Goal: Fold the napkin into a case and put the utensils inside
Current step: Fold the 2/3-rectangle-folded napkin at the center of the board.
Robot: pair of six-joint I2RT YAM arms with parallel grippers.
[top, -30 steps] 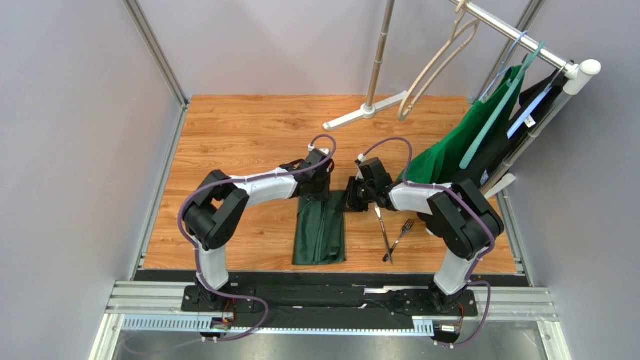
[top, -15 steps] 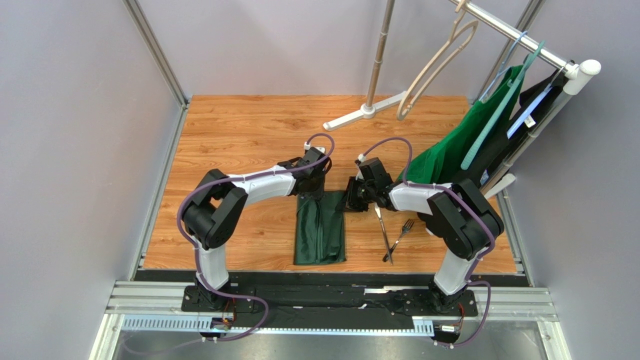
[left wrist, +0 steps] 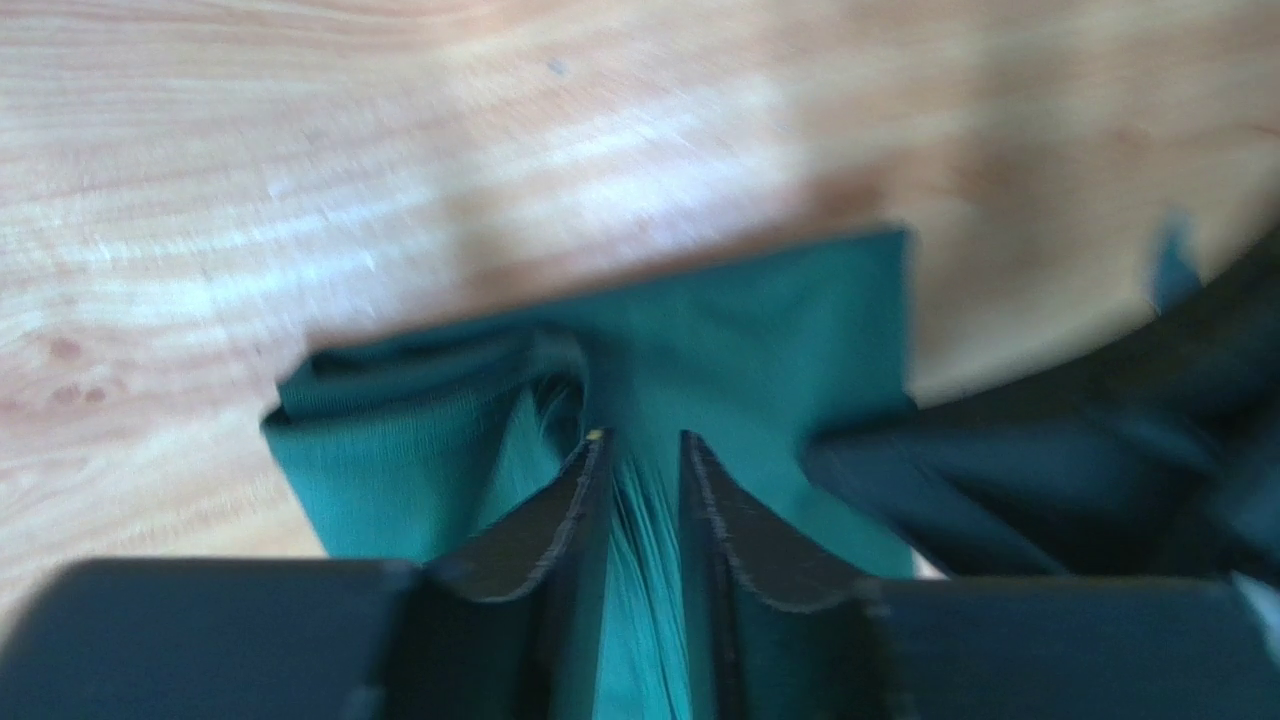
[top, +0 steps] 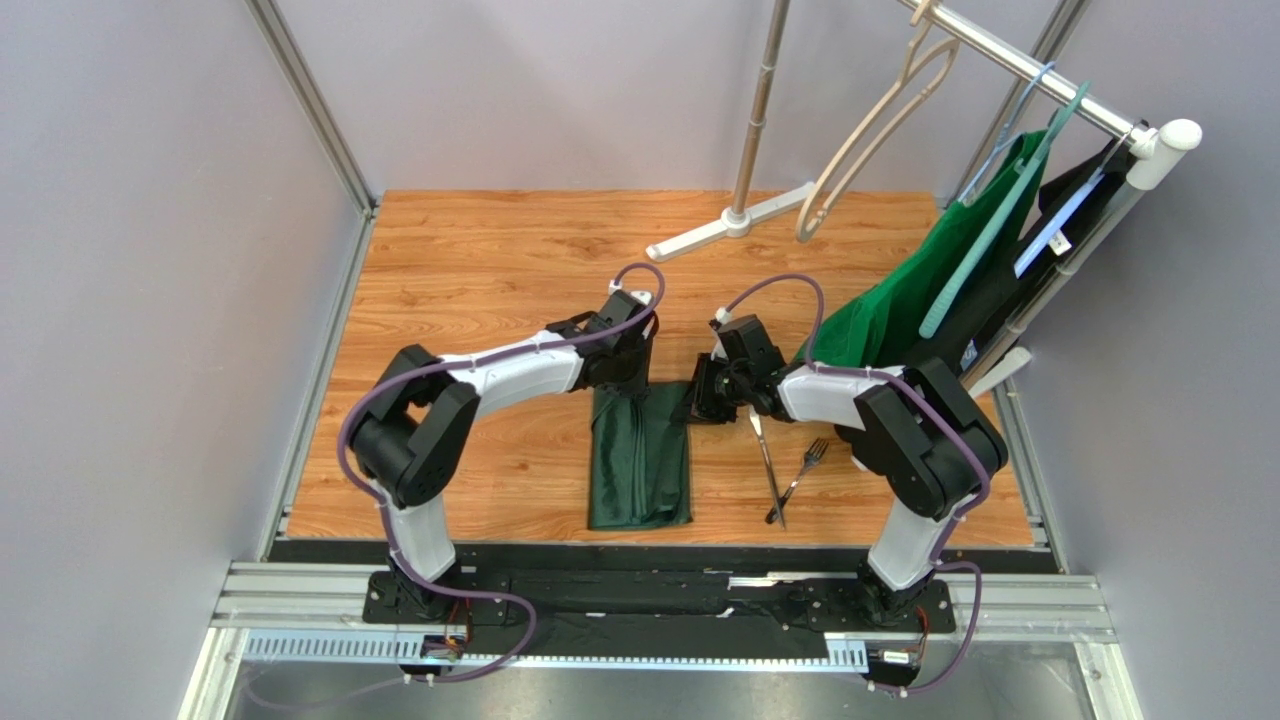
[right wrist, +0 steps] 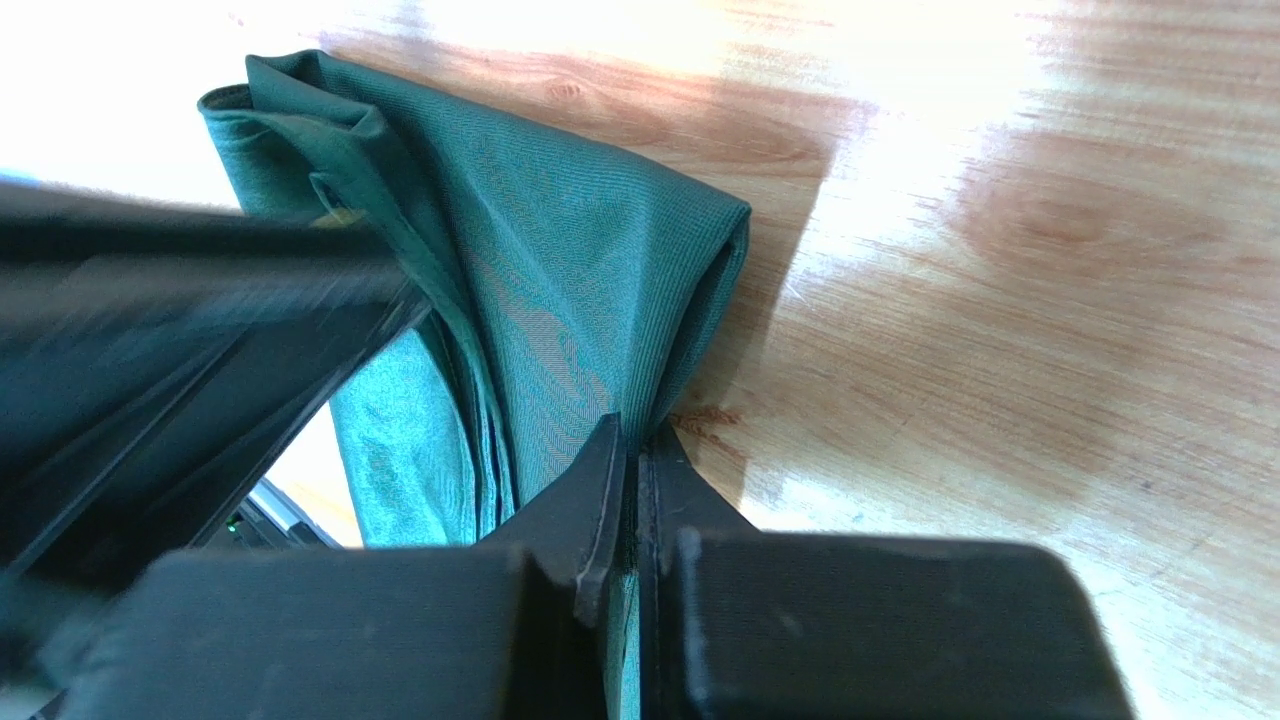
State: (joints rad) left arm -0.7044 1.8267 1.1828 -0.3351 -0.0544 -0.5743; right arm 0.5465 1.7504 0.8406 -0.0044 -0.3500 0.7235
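Note:
The dark green napkin (top: 642, 462) lies on the wooden table as a narrow folded strip running from the grippers toward the near edge. My left gripper (top: 628, 378) is slightly open over a bunch of cloth at the strip's far left corner (left wrist: 643, 450). My right gripper (top: 700, 399) is shut on the far right corner of the napkin (right wrist: 637, 435). The two grippers sit close together at the far end of the napkin (right wrist: 556, 285). The two silver utensils, a knife (top: 763, 450) and a fork (top: 801, 470), lie crossed on the table right of the napkin.
A brighter green garment (top: 917, 300) on a teal hanger hangs from a rack at the right. A white stand base (top: 721, 225) rests on the far part of the table, with a beige hanger (top: 872, 120) above it. Grey walls enclose the table.
My left gripper has risen slightly and begun to open. The right arm and the utensils have not moved.

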